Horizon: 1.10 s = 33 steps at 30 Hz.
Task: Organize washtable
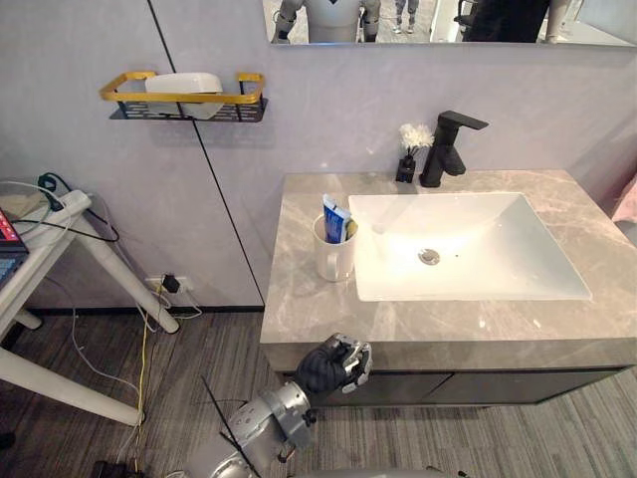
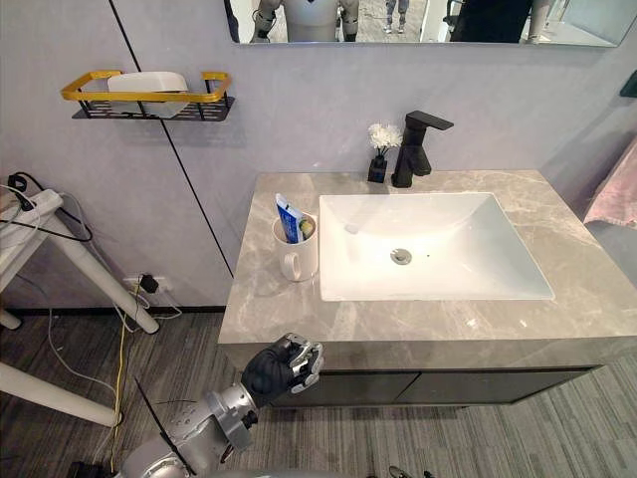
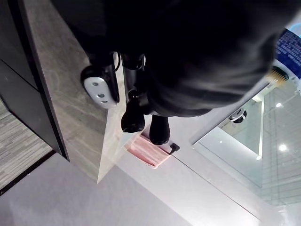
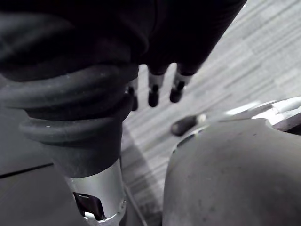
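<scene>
Grey stone-look bench (image 1: 299,309) w/ white sink (image 1: 478,234) set in its middle-right. White cup (image 1: 333,261) stands upright on bench just beside sink's left rim, handle toward front-left. Blue-white tube (image 1: 335,218) stands in cup, top sticking out above rim. A 2nd small yellowish item sits in cup next to it, can't tell what. Black tap (image 1: 446,147) at back of sink, spout over basin. Small dark vase (image 1: 407,164) w/ white flowers just left of tap; touching or not, can't tell. On wall up & left of bench, a black-and-gold shelf (image 1: 184,103) holds a white box-like item (image 1: 185,84). Pink towel (image 2: 612,189) at far right, past bench end. White table (image 1: 60,249) w/ cables stands left of bench, well apart.

L hand (image 1: 331,366) is low at bench's front edge, toward left corner, in line w/ cup but well apart from it. Its fingers are curled in, together, holding nothing. Tips are close to bench edge; contact can't tell. R hand (image 4: 153,89) hangs over the floor (image 4: 225,61), fingers straight, slightly apart, tips pointing down, nothing in them.
</scene>
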### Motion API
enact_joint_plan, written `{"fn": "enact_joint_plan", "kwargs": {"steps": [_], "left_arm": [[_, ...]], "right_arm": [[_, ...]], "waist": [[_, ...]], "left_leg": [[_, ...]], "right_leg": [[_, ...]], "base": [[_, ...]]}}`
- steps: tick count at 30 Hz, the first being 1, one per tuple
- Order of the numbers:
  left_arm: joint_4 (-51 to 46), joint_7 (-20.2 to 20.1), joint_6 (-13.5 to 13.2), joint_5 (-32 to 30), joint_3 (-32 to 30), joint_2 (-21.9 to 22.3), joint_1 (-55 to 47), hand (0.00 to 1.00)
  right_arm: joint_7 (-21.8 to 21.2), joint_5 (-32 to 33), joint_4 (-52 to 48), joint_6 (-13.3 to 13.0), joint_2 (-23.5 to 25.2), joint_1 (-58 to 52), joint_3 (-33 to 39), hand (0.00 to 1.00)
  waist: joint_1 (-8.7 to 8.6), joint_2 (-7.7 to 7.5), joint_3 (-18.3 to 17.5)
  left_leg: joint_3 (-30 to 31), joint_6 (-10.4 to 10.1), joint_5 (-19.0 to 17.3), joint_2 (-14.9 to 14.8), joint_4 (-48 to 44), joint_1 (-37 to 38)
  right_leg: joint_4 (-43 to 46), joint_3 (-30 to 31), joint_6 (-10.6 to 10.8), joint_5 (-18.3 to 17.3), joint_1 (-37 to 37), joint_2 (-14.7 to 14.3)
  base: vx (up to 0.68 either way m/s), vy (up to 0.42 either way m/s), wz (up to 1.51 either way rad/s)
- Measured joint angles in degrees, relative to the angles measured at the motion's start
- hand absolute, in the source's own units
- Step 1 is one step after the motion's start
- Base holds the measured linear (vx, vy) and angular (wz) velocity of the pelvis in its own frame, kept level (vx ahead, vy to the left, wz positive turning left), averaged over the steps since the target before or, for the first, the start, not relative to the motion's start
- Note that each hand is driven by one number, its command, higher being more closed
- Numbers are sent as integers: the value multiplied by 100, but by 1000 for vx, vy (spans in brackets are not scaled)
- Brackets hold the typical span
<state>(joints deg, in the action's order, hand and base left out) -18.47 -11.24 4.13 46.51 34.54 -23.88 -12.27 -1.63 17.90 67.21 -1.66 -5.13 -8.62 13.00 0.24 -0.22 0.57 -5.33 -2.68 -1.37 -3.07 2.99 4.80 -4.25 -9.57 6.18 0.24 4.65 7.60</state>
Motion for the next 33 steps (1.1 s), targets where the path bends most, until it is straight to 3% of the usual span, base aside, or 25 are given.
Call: {"fn": "enact_joint_plan", "kwargs": {"steps": [8, 15, 33], "left_arm": [[356, 152, -96, -693, -91, 843, 335, 100], [763, 272, -256, -1403, -316, 1220, 768, 100], [1009, 381, -360, -1835, -573, 1307, 1130, 100]], "right_arm": [[8, -2, -56, -33, -9, -17, 33, 0], [10, -34, -116, -48, 17, -76, 158, 0], [8, -51, -339, -63, 178, -213, 534, 0]], "waist": [[-96, 59, -41], [-112, 96, -68], [-133, 85, -75]], "left_leg": [[-109, -12, -5, -50, -3, -119], [-132, -48, -31, -86, 1, -145], [-144, -52, -34, -81, -10, -149]], "right_leg": [[-111, 86, -23, 97, -117, -56], [-118, 160, -23, 98, -184, -96], [-127, 164, -2, 117, -184, -85]], "base": [[-29, -16, -6], [-3, -21, -6], [-17, -5, 0]]}}
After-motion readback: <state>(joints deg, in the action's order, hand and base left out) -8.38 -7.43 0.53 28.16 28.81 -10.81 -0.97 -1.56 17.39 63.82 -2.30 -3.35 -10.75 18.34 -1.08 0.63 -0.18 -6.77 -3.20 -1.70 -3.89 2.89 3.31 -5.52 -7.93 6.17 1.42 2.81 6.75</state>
